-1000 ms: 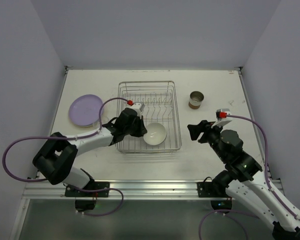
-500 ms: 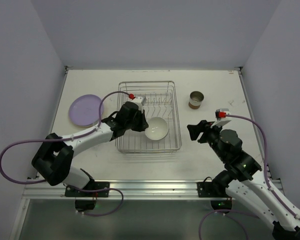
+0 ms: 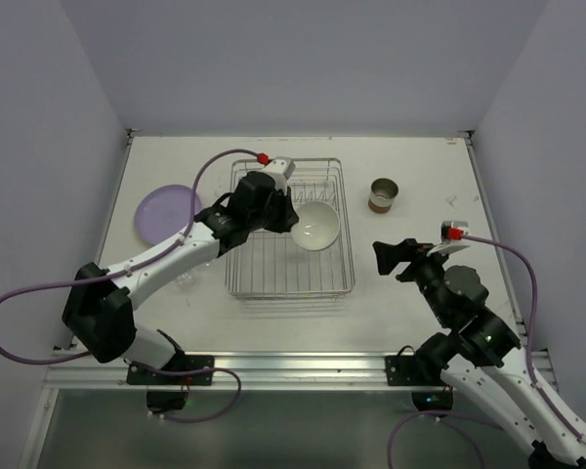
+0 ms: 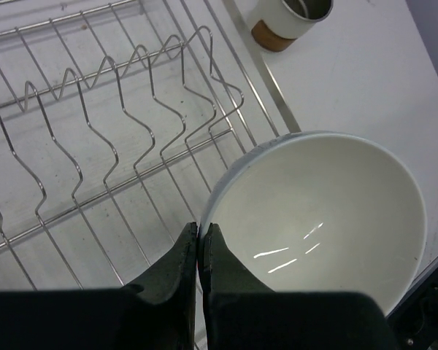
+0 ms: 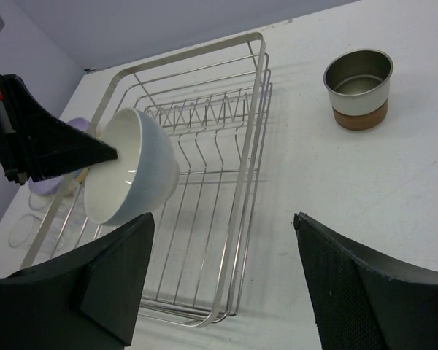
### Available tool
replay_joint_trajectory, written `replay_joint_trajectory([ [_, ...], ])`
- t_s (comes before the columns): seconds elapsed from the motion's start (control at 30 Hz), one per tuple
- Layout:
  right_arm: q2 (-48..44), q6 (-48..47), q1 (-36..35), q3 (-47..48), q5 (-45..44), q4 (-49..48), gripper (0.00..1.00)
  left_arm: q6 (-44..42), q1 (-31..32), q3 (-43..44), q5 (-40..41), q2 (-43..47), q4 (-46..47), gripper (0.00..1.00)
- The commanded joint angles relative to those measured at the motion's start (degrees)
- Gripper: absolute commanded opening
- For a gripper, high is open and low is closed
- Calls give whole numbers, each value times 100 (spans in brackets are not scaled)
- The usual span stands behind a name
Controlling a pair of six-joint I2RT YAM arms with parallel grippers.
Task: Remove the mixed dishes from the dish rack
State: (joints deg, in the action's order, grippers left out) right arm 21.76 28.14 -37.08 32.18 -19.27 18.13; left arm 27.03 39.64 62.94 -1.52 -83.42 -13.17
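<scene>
So the left gripper, clamped shut on the white bowl, has lifted it off the dish rack floor — looks like the last dish in there — right gripper open, empty.

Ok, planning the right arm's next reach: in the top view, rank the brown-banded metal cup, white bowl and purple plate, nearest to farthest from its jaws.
Right gripper, jaws open:
1. Brown-banded metal cup, just beyond it, right side.
2. White bowl, to its left, over the silver wire rack.
3. Purple round plate, far left.
</scene>
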Motion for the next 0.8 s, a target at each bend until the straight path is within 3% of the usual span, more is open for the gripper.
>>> replay_joint_trajectory([
  [0.0, -242, 165, -10, -89, -446, -126, 86, -127, 175, 631, 20, -51, 17, 0],
  [0.2, -567, 332, -10, -55, -770, 85, 99, -180, 491, 1282, 186, -456, -150, 0],
  [0.77, -1270, 1676, -10, 25, -2616, 964, 99, -312, 922, 3285, 354, -2099, -766, 0],
])
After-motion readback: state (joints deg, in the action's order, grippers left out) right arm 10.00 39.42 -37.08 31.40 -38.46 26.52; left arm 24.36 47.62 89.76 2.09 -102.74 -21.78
